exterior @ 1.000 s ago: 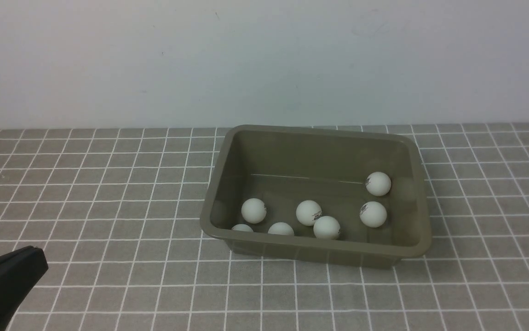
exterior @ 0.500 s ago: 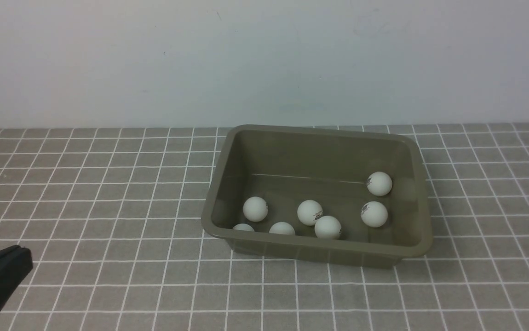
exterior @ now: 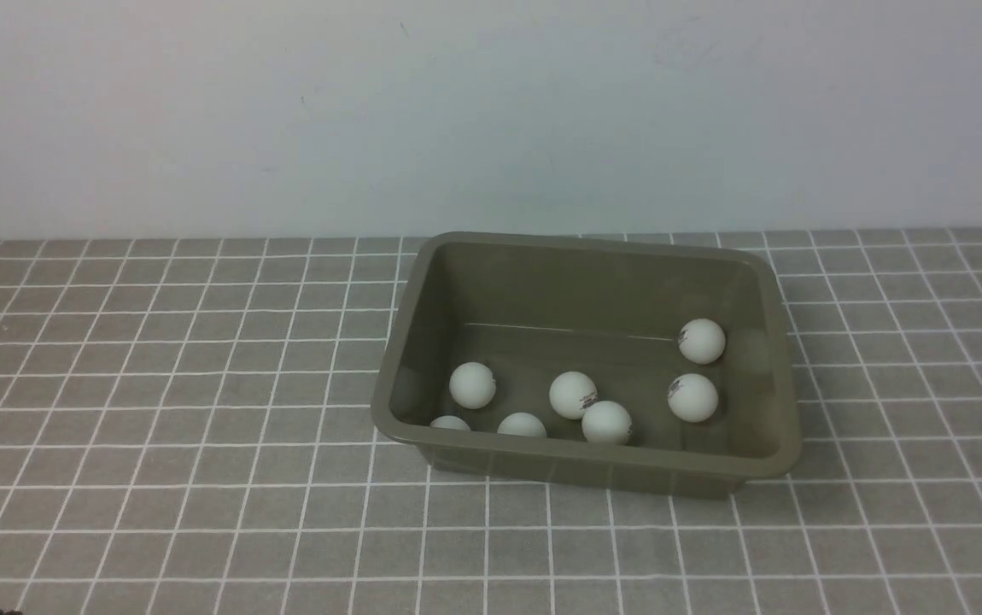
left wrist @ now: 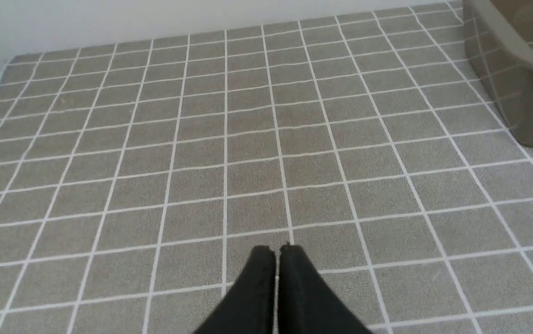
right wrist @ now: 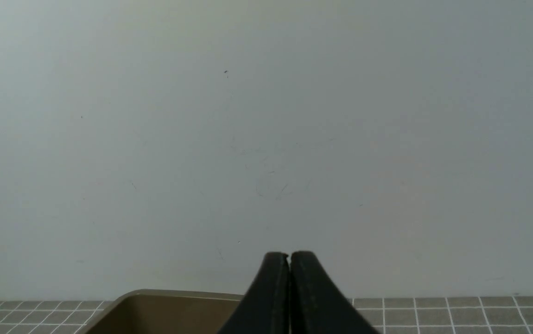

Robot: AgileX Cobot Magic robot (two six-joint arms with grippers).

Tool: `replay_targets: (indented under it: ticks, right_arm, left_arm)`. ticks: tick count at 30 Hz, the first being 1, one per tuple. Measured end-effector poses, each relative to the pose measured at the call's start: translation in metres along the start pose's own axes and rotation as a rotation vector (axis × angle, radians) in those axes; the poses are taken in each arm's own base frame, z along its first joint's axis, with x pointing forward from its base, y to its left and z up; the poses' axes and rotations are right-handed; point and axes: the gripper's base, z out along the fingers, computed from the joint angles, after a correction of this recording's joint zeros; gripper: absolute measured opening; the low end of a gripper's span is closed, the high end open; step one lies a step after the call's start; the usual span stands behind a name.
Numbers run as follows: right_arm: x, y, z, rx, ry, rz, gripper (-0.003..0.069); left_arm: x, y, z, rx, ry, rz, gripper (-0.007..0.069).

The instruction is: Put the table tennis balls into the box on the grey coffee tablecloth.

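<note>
white balls [exterior: 573, 395] inside olive box [exterior: 587, 466]

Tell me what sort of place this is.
Probably a staged robot test bench, not a home: a checked tablecloth against a bare wall, with only a box of table tennis balls on it.

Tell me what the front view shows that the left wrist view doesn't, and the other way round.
Only the front view shows the inside of the box with all seven table tennis balls lying in it, two half hidden behind the near wall. Neither gripper appears there.

Only the left wrist view shows the left gripper, its jaws closed on nothing, over bare cloth.

Both show the grey coffee tablecloth with its white grid, the box (just one corner in the wrist view), and the pale wall behind.
</note>
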Motion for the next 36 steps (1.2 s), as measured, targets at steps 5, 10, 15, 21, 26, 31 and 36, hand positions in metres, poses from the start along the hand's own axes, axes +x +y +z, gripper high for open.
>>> replay_targets:
  ticks: [5,10,15,21,26,31,36]
  right_arm:
    - [0.0,0.0,0.0,0.0,0.001,0.0,-0.0007]
    - [0.0,0.0,0.001,0.001,0.003,-0.001,-0.0007]
    - [0.0,0.0,0.001,0.001,0.005,0.0,-0.0007]
    - [0.0,0.0,0.001,0.001,0.005,0.0,-0.0007]
    - [0.002,0.0,0.002,-0.001,0.009,-0.001,-0.0007]
    - [0.008,0.006,0.007,-0.065,-0.004,-0.027,-0.0007]
    - [0.019,0.013,0.018,-0.158,-0.09,-0.085,-0.0007]
  left_arm:
    - [0.0,0.0,0.0,0.0,0.0,0.0,-0.0005]
    - [0.0,0.0,0.0,-0.002,0.0,-0.001,-0.0005]
    - [0.0,0.0,0.0,-0.003,0.0,-0.001,-0.0005]
    - [0.0,0.0,0.0,-0.003,0.0,-0.001,-0.0005]
    - [0.0,0.0,0.0,-0.003,0.0,-0.001,-0.0005]
    - [0.0,0.0,0.0,-0.003,0.0,-0.001,-0.0005]
    - [0.0,0.0,0.0,-0.003,0.0,-0.001,-0.0005]
